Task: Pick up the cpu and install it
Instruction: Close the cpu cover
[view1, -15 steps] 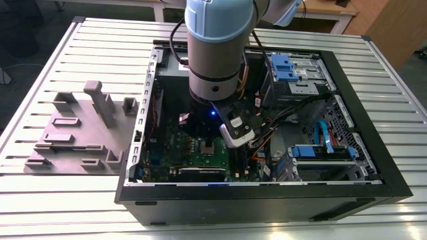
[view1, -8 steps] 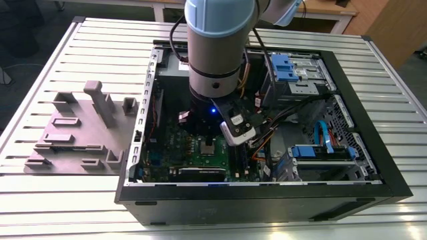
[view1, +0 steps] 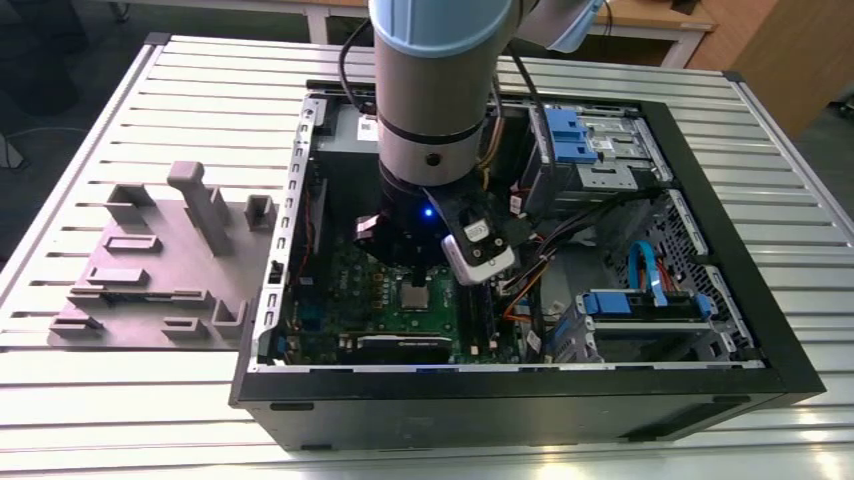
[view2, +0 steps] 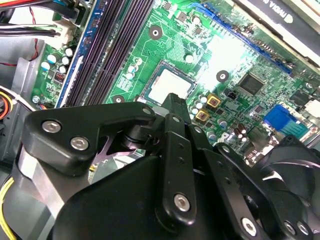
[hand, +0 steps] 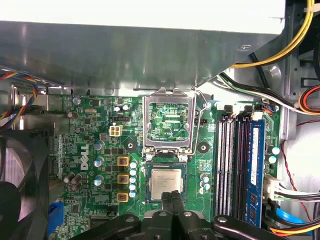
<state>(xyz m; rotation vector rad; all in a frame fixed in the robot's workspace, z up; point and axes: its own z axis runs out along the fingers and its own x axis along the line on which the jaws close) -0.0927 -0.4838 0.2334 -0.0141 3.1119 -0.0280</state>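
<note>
The cpu (hand: 166, 183) is seen lying flat in its socket on the motherboard (hand: 95, 125). The hinged-open socket frame (hand: 167, 120) is shown in the first wrist view. The gripper (hand: 173, 196) is clenched on nothing, its tips at the chip's edge. In the exterior view a grey tray (view1: 160, 260) is seen at nine o'clock of the computer case (view1: 534, 400).

Gripper (view1: 415, 272) over the cpu (view1: 415, 297) inside the computer case (view1: 534, 385)

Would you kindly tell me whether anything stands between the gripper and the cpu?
Nothing visible does. The gripper hangs right over the cpu, which lies flat in the socket on the green board; the metal frame is tipped up beside it, clear of both.
</note>
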